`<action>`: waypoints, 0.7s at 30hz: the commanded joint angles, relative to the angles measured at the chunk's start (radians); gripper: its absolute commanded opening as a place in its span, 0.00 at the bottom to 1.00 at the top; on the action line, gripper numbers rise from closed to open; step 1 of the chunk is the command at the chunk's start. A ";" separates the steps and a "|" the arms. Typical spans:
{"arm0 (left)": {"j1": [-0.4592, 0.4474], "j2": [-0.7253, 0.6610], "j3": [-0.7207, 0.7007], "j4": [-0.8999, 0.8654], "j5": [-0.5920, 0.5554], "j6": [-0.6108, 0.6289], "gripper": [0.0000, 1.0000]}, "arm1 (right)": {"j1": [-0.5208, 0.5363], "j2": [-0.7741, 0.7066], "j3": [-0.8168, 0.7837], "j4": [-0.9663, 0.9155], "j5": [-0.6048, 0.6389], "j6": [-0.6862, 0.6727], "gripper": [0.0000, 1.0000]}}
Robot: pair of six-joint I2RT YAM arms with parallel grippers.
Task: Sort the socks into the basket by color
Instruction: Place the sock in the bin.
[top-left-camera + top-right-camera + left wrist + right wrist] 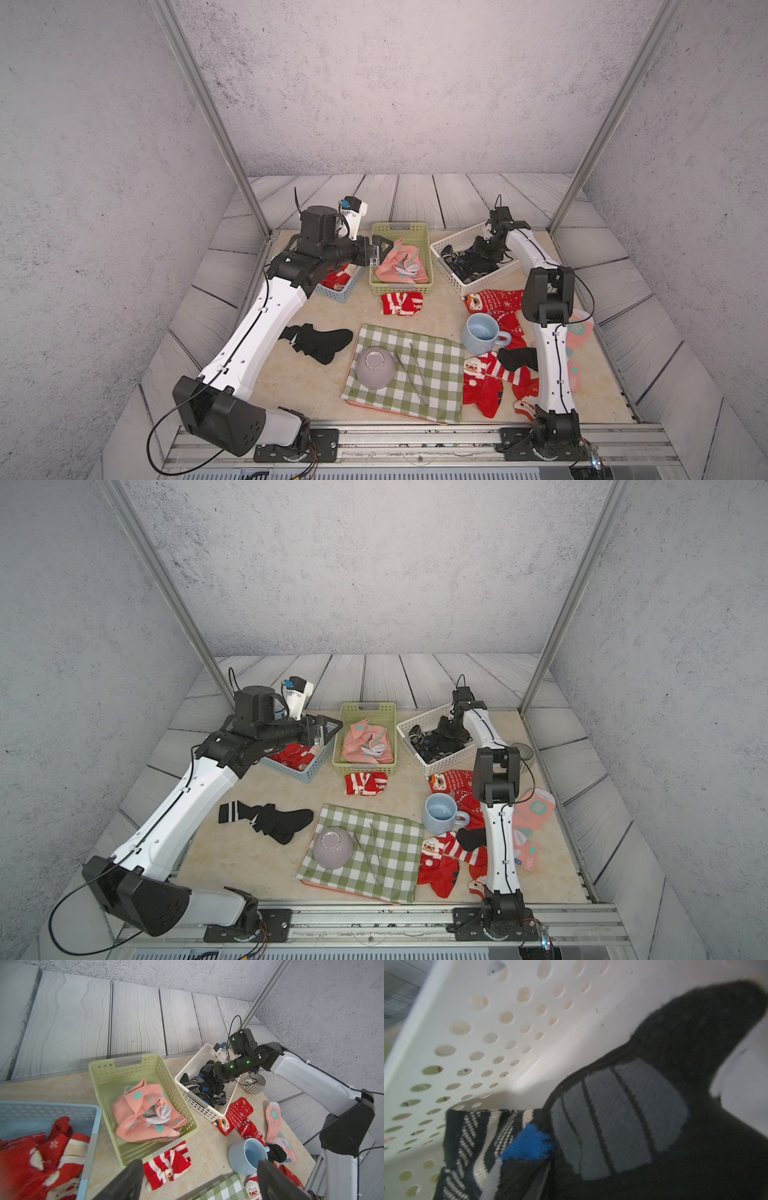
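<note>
The marble-look table point(286, 386) ends at a metal rail point(415, 440) along the bottom of both top views and at two slanted frame posts at its far corners. Its widest bare stretch lies left of centre, between the left arm point(266, 328) and the green-and-white checked cloth point(415, 374). The right side is crowded around the right arm point(552, 365). Three baskets stand side by side along the far edge: the blue basket point(334, 294) under the left arm's wrist, the green basket point(429, 249) in the middle, and the white basket point(446, 266) set at an angle on the right. A narrow bare strip separates them from the cloth.

The left gripper point(380, 251) hangs at the green basket's left rim, jaws wide apart with nothing between them. The right gripper point(209, 1080) is down inside the white basket; whether its jaws are parted or closed cannot be told.

Red socks point(334, 279) with white figures lie in the blue basket. Pink socks point(401, 266) with teal patches are piled in the green one. Black socks point(623, 1118), some grey-striped and one with a blue patch, fill the white one. A red-and-white striped sock point(402, 302) lies loose just in front of the green basket, and a black pair point(322, 343) lies left of the cloth. A red heap point(484, 386) and loose pink socks point(534, 808) surround the mug point(482, 334) at lower right.
</note>
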 commanded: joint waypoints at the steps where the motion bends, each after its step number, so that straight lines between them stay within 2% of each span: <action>1: 0.007 0.005 0.032 -0.002 -0.002 0.000 0.92 | -0.003 0.016 -0.006 -0.078 0.024 0.005 0.47; 2: 0.007 0.003 0.029 -0.001 -0.004 -0.003 0.99 | -0.003 0.007 -0.003 -0.080 0.022 0.005 0.52; 8: 0.008 0.002 0.027 0.006 -0.001 -0.011 1.00 | -0.003 -0.026 0.066 -0.161 0.006 0.019 0.85; 12: 0.009 0.006 0.033 0.006 0.002 -0.015 1.00 | -0.003 -0.081 0.066 -0.223 0.026 0.047 0.97; 21: 0.009 0.020 0.034 0.033 0.023 -0.029 1.00 | -0.002 -0.305 -0.094 -0.254 0.034 0.083 0.99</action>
